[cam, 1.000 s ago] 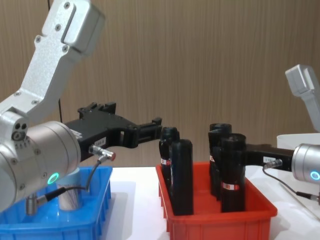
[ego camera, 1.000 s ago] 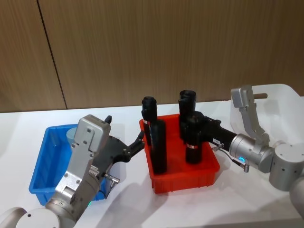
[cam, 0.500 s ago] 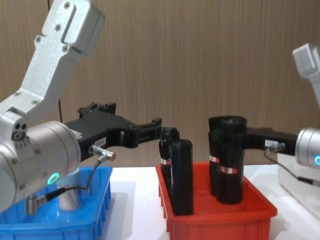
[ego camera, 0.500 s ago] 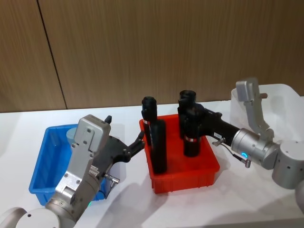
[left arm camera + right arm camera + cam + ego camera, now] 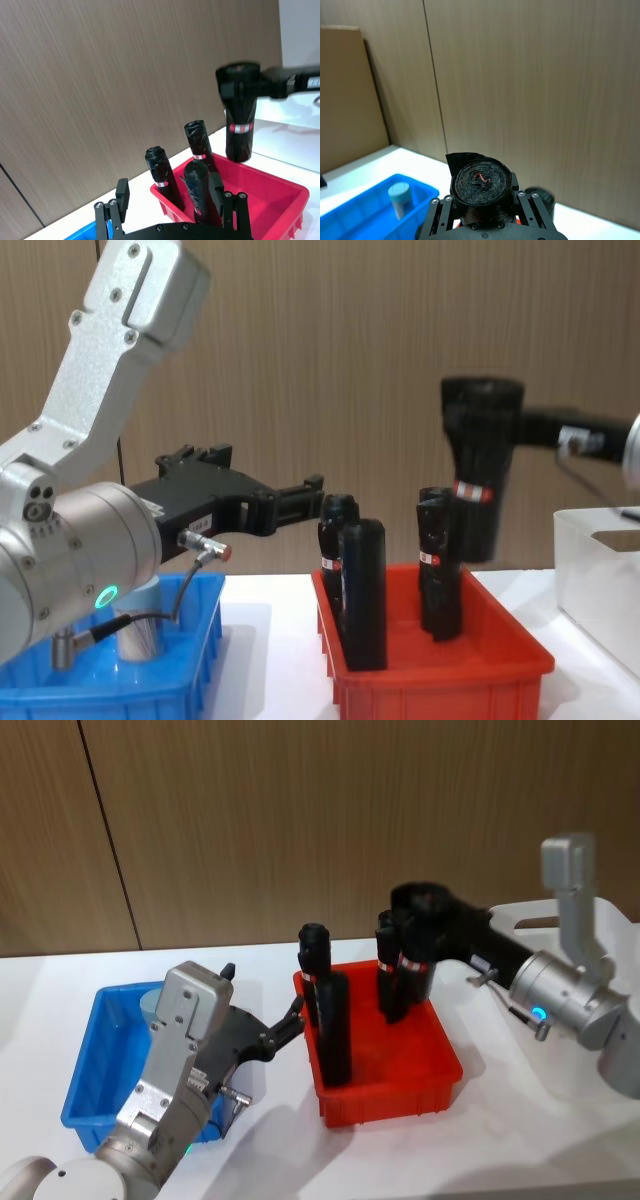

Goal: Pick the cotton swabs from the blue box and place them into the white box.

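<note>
Meanwhile the right gripper point(image 5: 480, 430) fingers clamp a roll of black plastic bags above the red tray point(image 5: 440, 665), three rolls point(image 5: 330, 1020) inside.

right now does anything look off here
Yes: the right gripper holds a roll of black plastic bags lifted above the red tray, though the job concerns the swab jar, which sits in the blue box.
</note>
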{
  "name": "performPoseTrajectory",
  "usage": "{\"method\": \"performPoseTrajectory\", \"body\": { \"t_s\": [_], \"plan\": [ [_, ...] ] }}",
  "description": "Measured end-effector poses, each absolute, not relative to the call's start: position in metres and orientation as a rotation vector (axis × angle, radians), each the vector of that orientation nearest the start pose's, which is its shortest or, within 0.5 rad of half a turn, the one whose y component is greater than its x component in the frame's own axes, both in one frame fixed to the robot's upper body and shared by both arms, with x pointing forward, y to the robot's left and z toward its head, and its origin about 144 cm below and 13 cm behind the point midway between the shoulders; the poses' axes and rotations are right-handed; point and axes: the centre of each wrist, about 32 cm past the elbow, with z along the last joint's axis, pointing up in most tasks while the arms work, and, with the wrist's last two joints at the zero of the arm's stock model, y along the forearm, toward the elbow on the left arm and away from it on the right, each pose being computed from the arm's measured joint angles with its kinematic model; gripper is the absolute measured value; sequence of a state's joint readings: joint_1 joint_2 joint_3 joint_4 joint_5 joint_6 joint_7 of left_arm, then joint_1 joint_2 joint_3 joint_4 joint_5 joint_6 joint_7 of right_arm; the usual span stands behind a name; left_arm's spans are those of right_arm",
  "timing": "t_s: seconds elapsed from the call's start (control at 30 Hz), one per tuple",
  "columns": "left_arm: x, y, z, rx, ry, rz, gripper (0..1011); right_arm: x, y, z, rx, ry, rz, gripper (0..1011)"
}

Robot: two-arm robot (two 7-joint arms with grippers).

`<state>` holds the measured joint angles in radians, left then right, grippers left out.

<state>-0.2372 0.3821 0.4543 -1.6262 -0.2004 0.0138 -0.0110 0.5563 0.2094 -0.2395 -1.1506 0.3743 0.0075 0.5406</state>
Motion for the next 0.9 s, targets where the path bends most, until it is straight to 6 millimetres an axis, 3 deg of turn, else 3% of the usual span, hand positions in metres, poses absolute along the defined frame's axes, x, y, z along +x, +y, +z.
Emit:
{"method": "performPoseTrajectory", "body": {
  "t_s": [0.43,0.9],
  "plan": [
    [0.492,0.198,1.204,0.061,-0.268,1.124,1004,0.572,-0.262,1.265,0.175,-0.128,-1.041,529],
    [0.492,0.198,1.204,0.061,-0.268,1.124,1004,0.545,-0.279,1.277,0.155,-0.194,-1.228,529]
  ]
}}
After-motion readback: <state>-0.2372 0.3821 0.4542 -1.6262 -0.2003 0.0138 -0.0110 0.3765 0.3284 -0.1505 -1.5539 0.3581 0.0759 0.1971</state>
